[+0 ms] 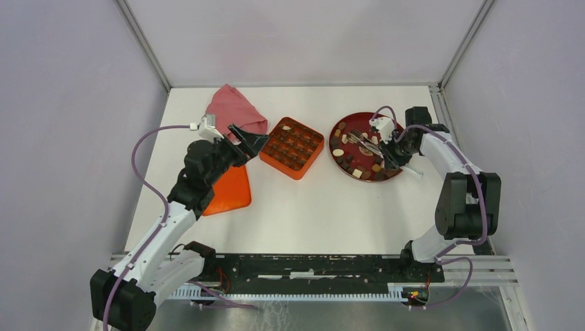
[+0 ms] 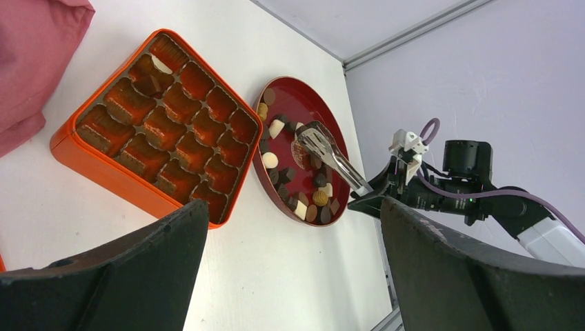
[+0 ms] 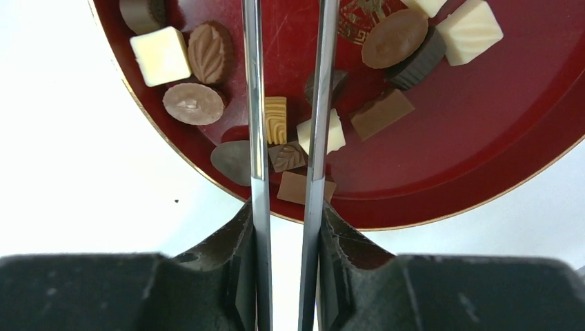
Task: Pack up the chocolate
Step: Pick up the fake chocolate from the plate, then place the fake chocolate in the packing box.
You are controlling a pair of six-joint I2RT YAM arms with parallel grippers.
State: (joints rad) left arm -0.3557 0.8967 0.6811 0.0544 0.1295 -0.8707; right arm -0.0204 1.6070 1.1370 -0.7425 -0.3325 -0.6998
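Chocolate (image 3: 194, 103) beneath tongs (image 3: 256, 103) in right hand (image 3: 288, 222)

- White table (image 1: 331, 214).
- Orange gridded box (image 1: 292, 147), 12 o'clock.
- Dark red plate (image 1: 359, 123), 2 o'clock.
- Pink cloth (image 1: 234, 109), 11 o'clock.
- Flat orange lid (image 1: 231, 193), 9 o'clock.

Far edge of the bench (image 1: 331, 214), left of centre: pink cloth (image 1: 236, 109) is sitting bunched up. Just right of it, orange gridded box (image 1: 279, 168) is sitting corner-on. Toward the left edge, nearer than the cloth, flat orange lid (image 1: 231, 193) is lying. Right of the box and apart from it, dark red round plate (image 1: 357, 121) is resting. Over the plate, metal tongs (image 2: 334, 160) are hanging, arms nearly together.
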